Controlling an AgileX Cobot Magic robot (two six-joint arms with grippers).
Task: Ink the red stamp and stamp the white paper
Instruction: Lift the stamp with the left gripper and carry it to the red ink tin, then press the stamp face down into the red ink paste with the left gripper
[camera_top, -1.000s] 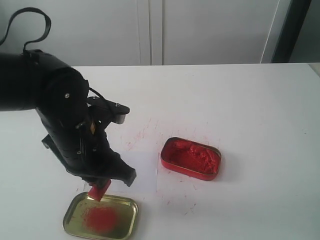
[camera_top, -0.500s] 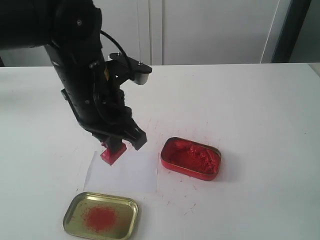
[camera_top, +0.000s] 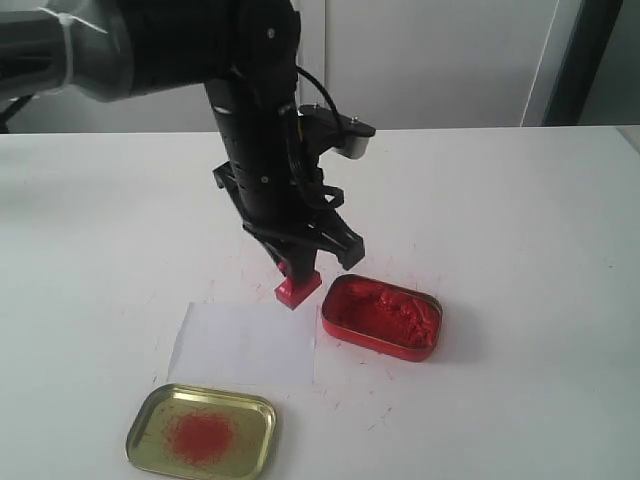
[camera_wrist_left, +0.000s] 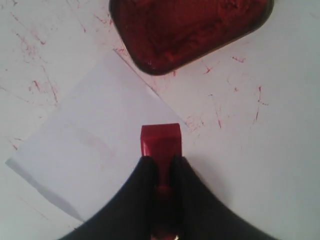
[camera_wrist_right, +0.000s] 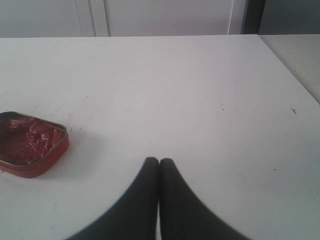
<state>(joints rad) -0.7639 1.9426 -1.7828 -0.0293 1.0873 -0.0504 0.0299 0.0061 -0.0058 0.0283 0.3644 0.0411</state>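
At a corner of the white paper (camera_wrist_left: 90, 135), the left gripper (camera_wrist_left: 164, 165) pinches the red stamp (camera_wrist_left: 160, 140); the right gripper (camera_wrist_right: 159, 162) is closed.

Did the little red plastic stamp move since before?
Yes. The small red plastic stamp went from above the gold tin lid toward the red rectangular tin.

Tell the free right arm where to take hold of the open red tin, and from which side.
Probably best by the outer walls of the red tin, across its shorter width, coming straight down from above. It lies flat and open, its red paste exposed, so a grip outside the two long walls stays clean. The right gripper, now shut, would have to open first.
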